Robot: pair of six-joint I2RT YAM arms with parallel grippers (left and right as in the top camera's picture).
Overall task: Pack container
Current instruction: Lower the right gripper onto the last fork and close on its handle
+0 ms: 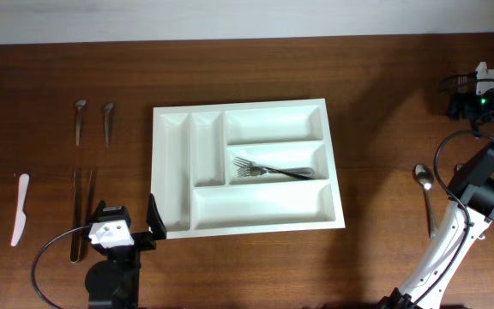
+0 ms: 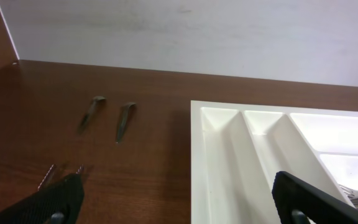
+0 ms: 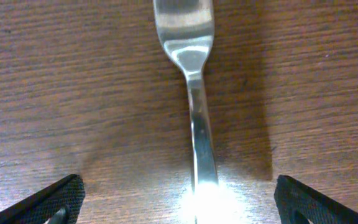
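The container (image 1: 171, 172) is a white tray in the middle of the table, with a metal fork (image 1: 273, 171) in its middle crosswise compartment. My left gripper (image 1: 127, 216) hovers open at the tray's near left corner. In the left wrist view the tray's left rim (image 2: 196, 162) runs between its fingers (image 2: 51, 199), and nothing is held. My right gripper (image 3: 179, 202) is open low over the table, straddling the handle of a metal fork (image 3: 194, 124) without touching it. From overhead that fork (image 1: 423, 177) lies right of the tray, its handle end hidden under the right arm (image 1: 478, 193).
Two small spoons (image 1: 80, 118) (image 1: 108, 118) lie far left of the tray, also seen as spoons (image 2: 92, 112) (image 2: 125, 119) from the left wrist. Thin metal tongs (image 1: 81, 210) and a white plastic knife (image 1: 20, 209) lie nearer the left edge. Cables hang at the right.
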